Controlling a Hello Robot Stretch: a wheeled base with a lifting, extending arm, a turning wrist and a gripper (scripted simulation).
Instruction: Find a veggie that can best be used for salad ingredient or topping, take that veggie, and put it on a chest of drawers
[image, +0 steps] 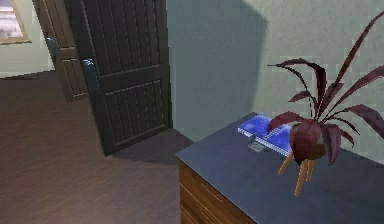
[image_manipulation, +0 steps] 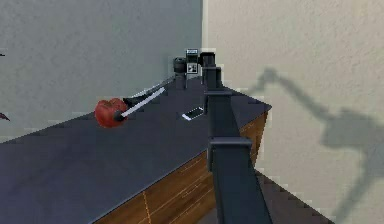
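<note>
**Red round veggie (image_manipulation: 108, 112) is lying on the chest of drawers (image_manipulation: 70, 165), at the tips of the jaws**

In the arm side view we are seeing the red round veggie resting on the dark top of the chest of drawers, toward the left of the picture and near the top's back edge by the grey wall (image_manipulation: 90, 40). The jaws are reaching out to it: their thin fingers (image_manipulation: 145, 97) are slanting down and to the left, with their tips ending at the veggie. Because the veggie is sitting on the surface right at those tips, we cannot tell whether the jaws are holding anything, nor how they are set.

The arm (image_manipulation: 228, 150) is rising as a dark bar from the bottom edge, over the top's right part. Just left of it a small flat pale thing (image_manipulation: 193, 113) is lying on the top, apart from the veggie.

In the forward view we are looking at the chest of drawers (image: 225, 170) in the lower right, with its wooden front showing. A plant (image: 318, 135) with dark red leaves, in a red pot on wooden legs, is standing on it. Just beside the plant, to the left, a blue flat thing (image: 265, 127) is lying. Beyond, a dark door (image: 125, 60) is standing above the brown floor (image: 60, 160).
</note>
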